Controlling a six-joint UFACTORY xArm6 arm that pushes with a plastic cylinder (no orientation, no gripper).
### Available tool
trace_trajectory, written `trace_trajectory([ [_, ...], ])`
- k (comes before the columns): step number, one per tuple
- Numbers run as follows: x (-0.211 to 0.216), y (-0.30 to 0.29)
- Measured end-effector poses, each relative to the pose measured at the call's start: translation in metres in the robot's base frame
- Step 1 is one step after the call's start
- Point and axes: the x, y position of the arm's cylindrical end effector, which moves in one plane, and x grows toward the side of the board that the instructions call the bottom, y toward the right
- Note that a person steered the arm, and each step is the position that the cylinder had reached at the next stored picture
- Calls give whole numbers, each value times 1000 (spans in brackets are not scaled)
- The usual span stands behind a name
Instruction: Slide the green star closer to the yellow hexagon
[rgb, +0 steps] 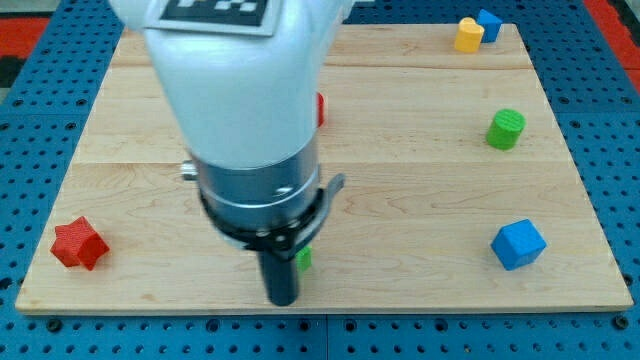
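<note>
The arm's white and grey body fills the view's middle and hides much of the board. My tip (282, 300) is at the view's bottom centre, on the wooden board (420, 200). A small bit of a green block (304, 258), likely the green star, shows just right of the rod and touches it or nearly so; most of it is hidden. A yellow heart (468, 35) sits at the view's top right, against a small blue block (489, 23).
A green cylinder (506, 129) stands at the right. A blue cube (519, 244) is at the lower right. A red star (79, 243) is at the lower left. A sliver of a red block (321, 108) shows beside the arm.
</note>
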Motion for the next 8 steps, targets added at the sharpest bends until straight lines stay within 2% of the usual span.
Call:
trace_trajectory([
  [1, -14, 13],
  [4, -57, -12],
  [8, -136, -12],
])
